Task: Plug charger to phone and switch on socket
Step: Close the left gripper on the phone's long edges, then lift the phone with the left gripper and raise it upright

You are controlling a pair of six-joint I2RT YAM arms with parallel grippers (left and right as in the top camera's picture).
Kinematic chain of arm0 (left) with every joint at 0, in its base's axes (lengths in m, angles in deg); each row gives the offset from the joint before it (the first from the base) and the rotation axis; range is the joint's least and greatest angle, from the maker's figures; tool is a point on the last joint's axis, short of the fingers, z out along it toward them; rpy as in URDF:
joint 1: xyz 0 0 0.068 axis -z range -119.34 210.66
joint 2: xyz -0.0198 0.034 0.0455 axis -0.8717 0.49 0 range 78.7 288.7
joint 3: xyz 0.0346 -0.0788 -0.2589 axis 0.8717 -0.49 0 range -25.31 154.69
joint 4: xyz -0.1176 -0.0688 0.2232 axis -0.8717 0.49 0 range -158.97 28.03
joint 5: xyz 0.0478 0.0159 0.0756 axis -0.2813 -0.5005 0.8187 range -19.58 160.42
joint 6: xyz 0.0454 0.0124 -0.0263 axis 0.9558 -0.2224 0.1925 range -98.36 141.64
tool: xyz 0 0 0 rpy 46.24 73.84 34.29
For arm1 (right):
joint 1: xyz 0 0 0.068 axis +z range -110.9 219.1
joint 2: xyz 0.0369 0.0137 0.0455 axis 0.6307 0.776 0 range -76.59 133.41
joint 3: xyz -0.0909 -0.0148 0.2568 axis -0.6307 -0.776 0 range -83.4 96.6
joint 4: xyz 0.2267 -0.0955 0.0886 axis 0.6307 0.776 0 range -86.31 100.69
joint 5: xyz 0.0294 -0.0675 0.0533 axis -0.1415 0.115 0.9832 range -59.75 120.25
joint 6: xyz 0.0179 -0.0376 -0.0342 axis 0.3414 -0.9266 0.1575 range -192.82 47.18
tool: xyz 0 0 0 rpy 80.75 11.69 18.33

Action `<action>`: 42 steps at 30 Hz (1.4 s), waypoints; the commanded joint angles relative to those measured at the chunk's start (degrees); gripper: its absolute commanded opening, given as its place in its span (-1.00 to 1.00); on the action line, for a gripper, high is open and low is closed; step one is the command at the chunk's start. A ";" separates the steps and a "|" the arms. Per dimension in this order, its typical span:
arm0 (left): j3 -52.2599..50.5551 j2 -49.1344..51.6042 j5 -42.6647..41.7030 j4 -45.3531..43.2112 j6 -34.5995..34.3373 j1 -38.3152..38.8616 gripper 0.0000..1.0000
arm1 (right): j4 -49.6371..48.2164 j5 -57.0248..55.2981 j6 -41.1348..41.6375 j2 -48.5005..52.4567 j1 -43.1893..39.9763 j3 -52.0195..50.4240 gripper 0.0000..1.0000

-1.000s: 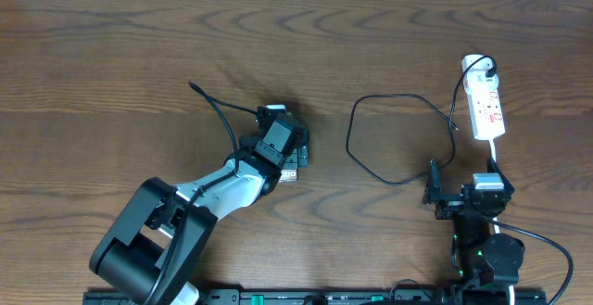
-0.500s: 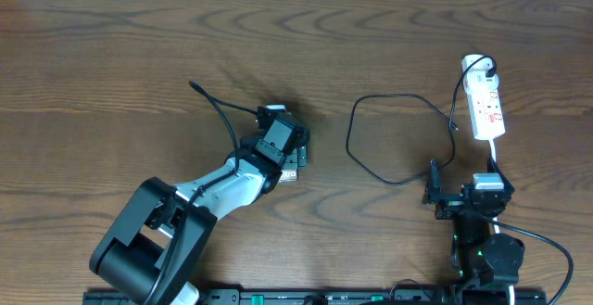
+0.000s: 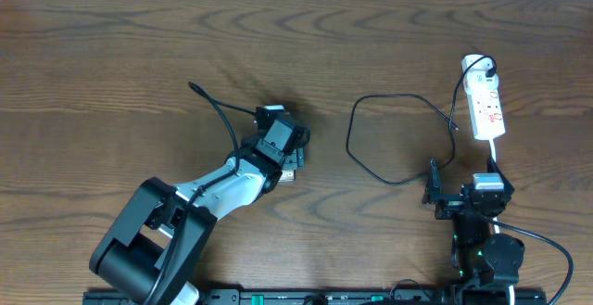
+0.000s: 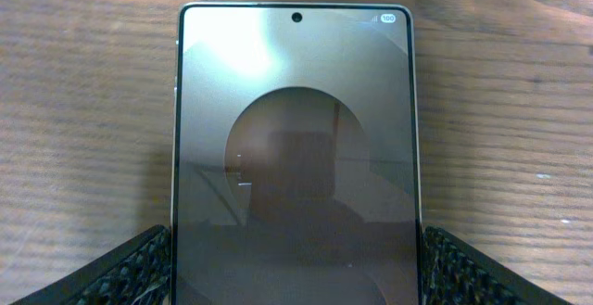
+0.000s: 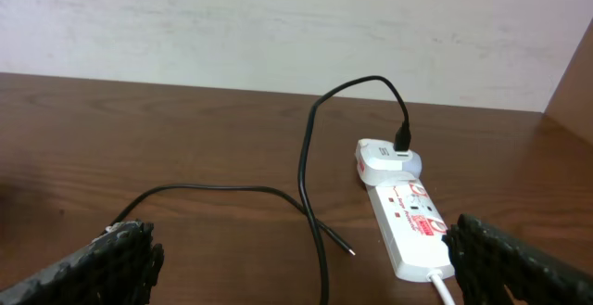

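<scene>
Left pincer narrowed onto phone, pads against both long edges. Phone flat on bench, left of centre. Long axis runs straight away from pincer, camera-hole end far, near end out of view. Right pincer wide, empty. Charger loops ahead of it. Connector tip loose on bench, just left of socket, ahead and slightly right of right pincer. Right arm nearer tip, phone well apart to left. Judgement: right arm fetches tip.
</scene>
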 commanded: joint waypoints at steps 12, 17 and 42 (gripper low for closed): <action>0.20 0.94 1.77 1.11 -3.02 -0.20 0.94 | 0.13 -0.22 0.48 -0.20 0.33 -0.13 0.99; 0.20 0.94 0.72 0.66 -0.76 -0.20 0.96 | 0.13 -0.22 0.46 -0.20 0.33 -0.13 0.99; 12.61 0.98 -15.85 18.73 8.17 -8.98 0.96 | 0.13 -0.22 0.48 -0.20 0.33 -0.13 0.99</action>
